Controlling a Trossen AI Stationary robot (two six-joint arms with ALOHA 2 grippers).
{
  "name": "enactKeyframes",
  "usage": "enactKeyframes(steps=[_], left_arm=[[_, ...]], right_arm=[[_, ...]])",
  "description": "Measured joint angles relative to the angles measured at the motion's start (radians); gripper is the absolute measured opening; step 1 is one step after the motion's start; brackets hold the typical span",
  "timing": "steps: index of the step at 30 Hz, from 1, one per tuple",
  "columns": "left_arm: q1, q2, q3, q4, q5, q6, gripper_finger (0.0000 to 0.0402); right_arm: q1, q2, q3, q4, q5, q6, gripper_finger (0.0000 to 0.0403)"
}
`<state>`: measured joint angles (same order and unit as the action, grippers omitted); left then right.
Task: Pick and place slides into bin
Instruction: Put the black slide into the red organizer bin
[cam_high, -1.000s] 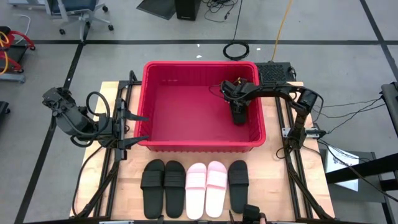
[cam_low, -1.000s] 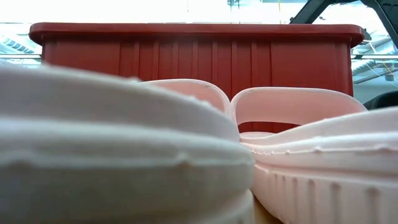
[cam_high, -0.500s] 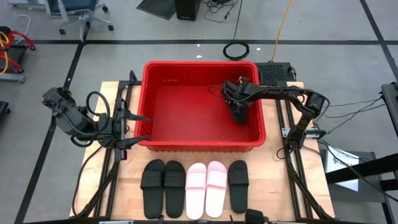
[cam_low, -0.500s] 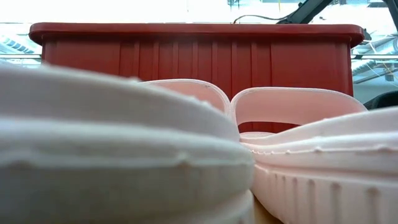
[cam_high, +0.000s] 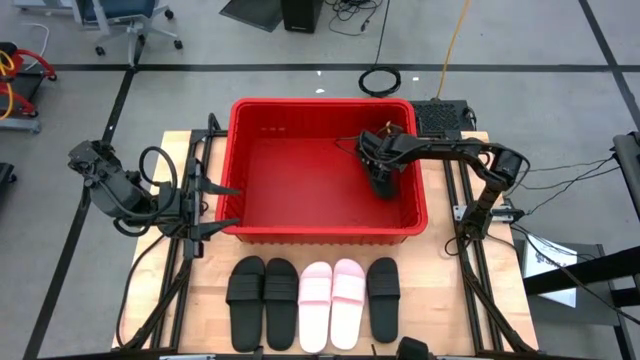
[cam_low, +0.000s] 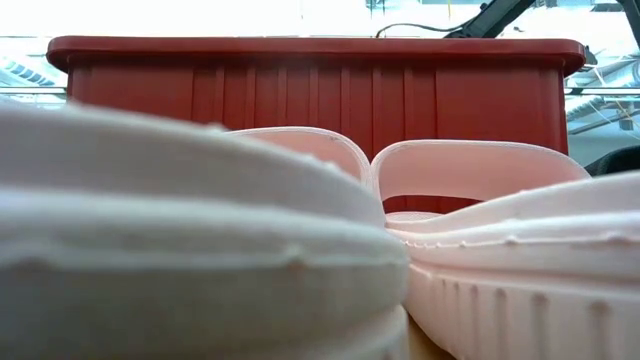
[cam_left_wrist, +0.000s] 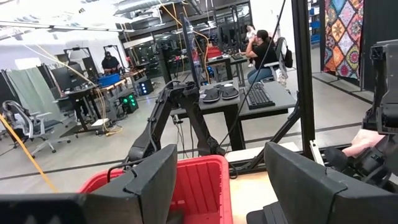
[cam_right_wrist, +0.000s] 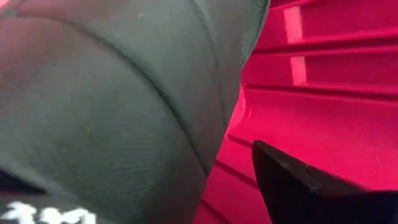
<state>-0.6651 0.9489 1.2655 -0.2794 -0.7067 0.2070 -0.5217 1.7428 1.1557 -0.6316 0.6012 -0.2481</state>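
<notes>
**Black slide hangs inside the bin at the right gripper**

The wooden table (cam_high: 440, 300) carries the red bin (cam_high: 250, 125) along its far edge, and the bin fills most of the far half. It stands where it stood one second ago.

The right arm (cam_high: 455, 152) reaches from the right edge of the table over the bin's right wall. Compared with one second ago its elbow lies flatter and farther toward the right edge, and since half a second ago it has hardly moved. The left arm (cam_high: 125, 195) waits at the left edge of the table, same as before.

Five slides lie in a row along the near edge of the table: two black slides (cam_high: 262, 300) at the left, two pink slides (cam_high: 332, 290) in the middle, one black slide (cam_high: 383, 297) at the right. None of them has shifted.

The sixth black slide (cam_high: 384, 180) is inside the bin, near its right wall, directly at the right gripper (cam_high: 378, 165). The right wrist view is filled by the dark slide (cam_right_wrist: 106, 106), with one finger (cam_right_wrist: 305, 186) apart from it; whether the fingers still grip it, I cannot tell.

The left gripper (cam_left_wrist: 221, 180) has its fingers spread wide and holds nothing.
</notes>
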Motion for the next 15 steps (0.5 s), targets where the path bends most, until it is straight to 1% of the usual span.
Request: enactKeyframes(steps=[4,11,15], left_arm=[[0.0,0.0,0.0,0.0,0.0,0.0,0.0248],[0.0,0.0,0.0,0.003,0.0,0.006,0.0248],[0.0,0.0,0.0,0.018,0.001,0.021,0.0248]], right_arm=[[0.001,0.0,0.0,-0.022,-0.001,0.054,0.0169],[-0.002,0.0,0.0,-0.168,-0.001,0.161,0.0169],[-0.015,0.0,0.0,-0.192,-0.001,0.194,0.0169]])
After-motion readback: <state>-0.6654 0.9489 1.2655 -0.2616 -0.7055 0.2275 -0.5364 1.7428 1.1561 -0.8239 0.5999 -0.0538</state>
